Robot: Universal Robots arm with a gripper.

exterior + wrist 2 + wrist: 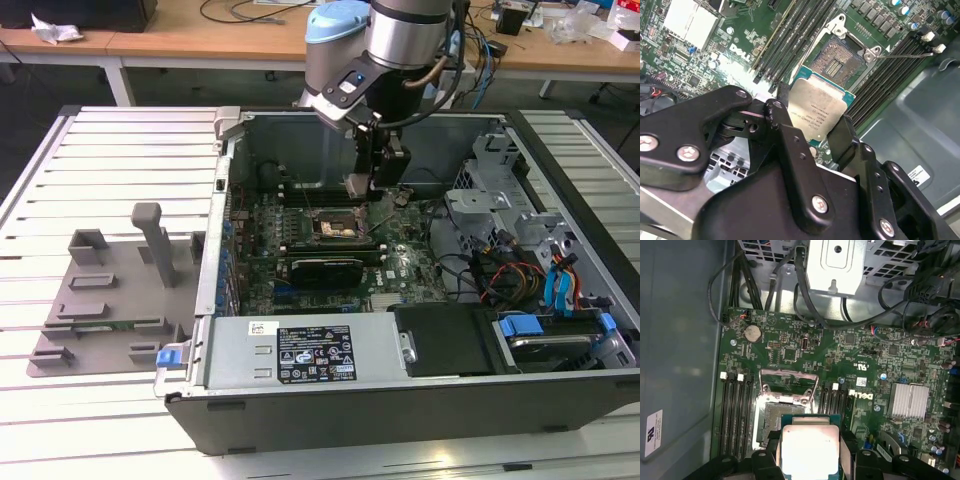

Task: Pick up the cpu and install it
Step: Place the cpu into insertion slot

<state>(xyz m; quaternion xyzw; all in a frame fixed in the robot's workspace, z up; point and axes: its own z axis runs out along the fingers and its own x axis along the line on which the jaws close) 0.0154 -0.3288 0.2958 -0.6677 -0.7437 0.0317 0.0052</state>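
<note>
My gripper hangs inside the open computer case, shut on the cpu. In both wrist views the cpu is a small square chip with a pale silver top and a green rim, clamped by its edges between two black fingers. It hovers above the motherboard, just beside the open dark socket, whose metal frame is lifted. In the exterior view the socket lies slightly below and toward that view's left of the gripper.
Memory slots flank the socket. A ribbed silver heatsink and black cables sit nearby. A drive cage and coloured cables fill the case's right side in the exterior view; a grey fixture lies on the slatted table outside.
</note>
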